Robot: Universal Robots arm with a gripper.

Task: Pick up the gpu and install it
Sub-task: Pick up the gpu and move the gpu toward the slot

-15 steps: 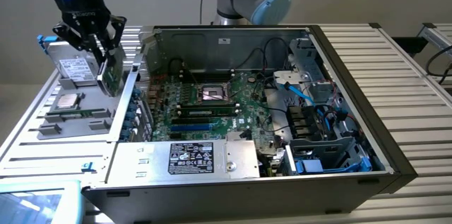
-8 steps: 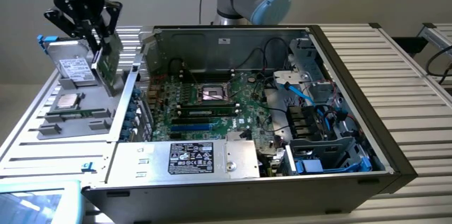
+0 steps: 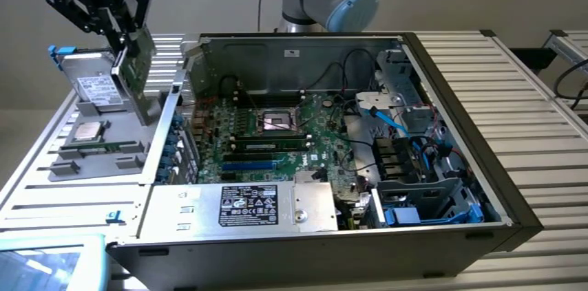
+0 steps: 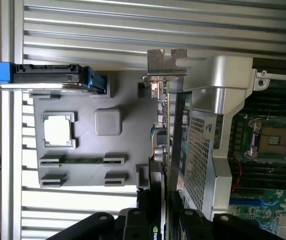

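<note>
Gripper (image 3: pixel 122 36) points straight down at the exterior view's upper left, arm's wrist vertical, fingers pinched on the top edge of the gpu (image 3: pixel 138 74). The card is upright over the grey parts tray (image 3: pixel 92 164), just beside the open computer case (image 3: pixel 441 98). Cannot tell if it clears the tray.

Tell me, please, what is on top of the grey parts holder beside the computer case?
A hard drive, a CPU and a RAM stick sit on the holder. The gpu, gripped by the end effector, hides what lies beneath it.
</note>
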